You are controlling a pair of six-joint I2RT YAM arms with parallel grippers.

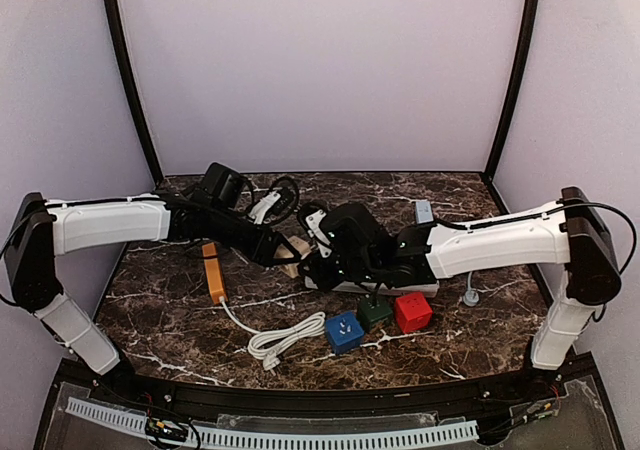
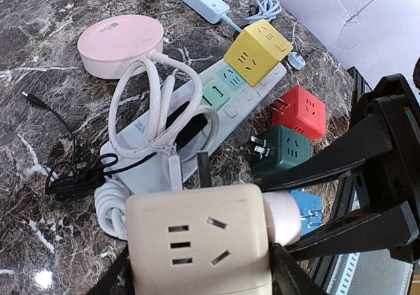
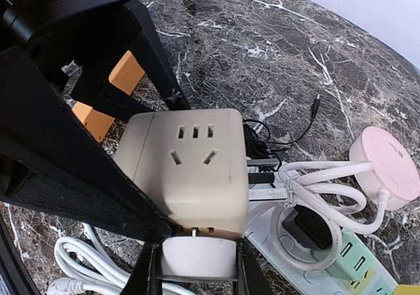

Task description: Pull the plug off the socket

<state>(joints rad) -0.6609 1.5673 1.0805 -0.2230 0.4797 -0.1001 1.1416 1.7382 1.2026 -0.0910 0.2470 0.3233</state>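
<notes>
Plug (image 3: pixel 197 259) — inside right end effector (image 3: pixel 197 272)

free room: the dark marble surface (image 1: pixel 170 340) lies bare at its near left and along the back edge. obstacles: the left gripper (image 1: pixel 272 250) and right gripper (image 3: pixel 197 278) meet at centre on a beige cube socket (image 2: pixel 197 242) and its pale round plug (image 3: pixel 197 252). beneath them lies a white power strip with pastel switches (image 2: pixel 230 108). in front stand a blue plastic cube (image 1: pixel 343 330), a dark green plastic cube (image 1: pixel 375 312) and a red plastic cube (image 1: pixel 412 312). to the left are a coiled white cord (image 1: pixel 285 341) and an orange power strip (image 1: pixel 213 272).
</notes>
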